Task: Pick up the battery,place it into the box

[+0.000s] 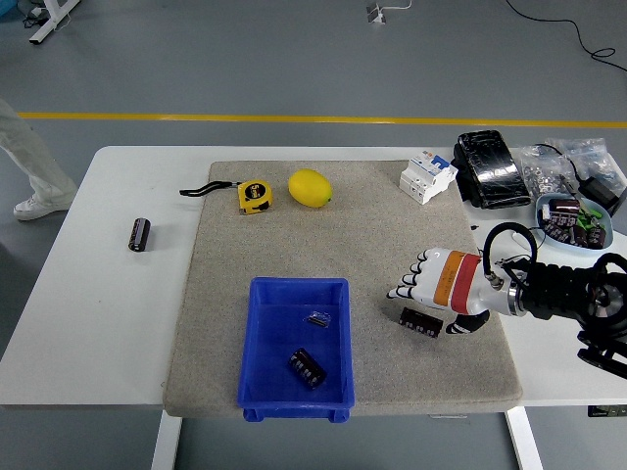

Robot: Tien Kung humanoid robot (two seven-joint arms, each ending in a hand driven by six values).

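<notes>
A white robot hand (423,282) with an orange and red wristband reaches in from the right over a beige mat (372,235), fingers spread and holding nothing. A small black part (418,322) lies on the mat just below its palm. To the left, near the mat's front edge, stands a blue box (257,348) with 1 black battery (307,368) lying tilted on its floor and a smaller dark item (318,318) behind it. A 2nd battery (139,235) lies on the bare white tabletop (88,323) well left of the mat. At the mat's far edge sit a yellow tape measure (255,196) and a lemon (310,187), close together. A white breaker (428,175), a black pouch (492,169) and a bowl (578,221) of parts crowd the far right corner. A person's leg (34,157) shows at the upper left, beyond the tabletop.
</notes>
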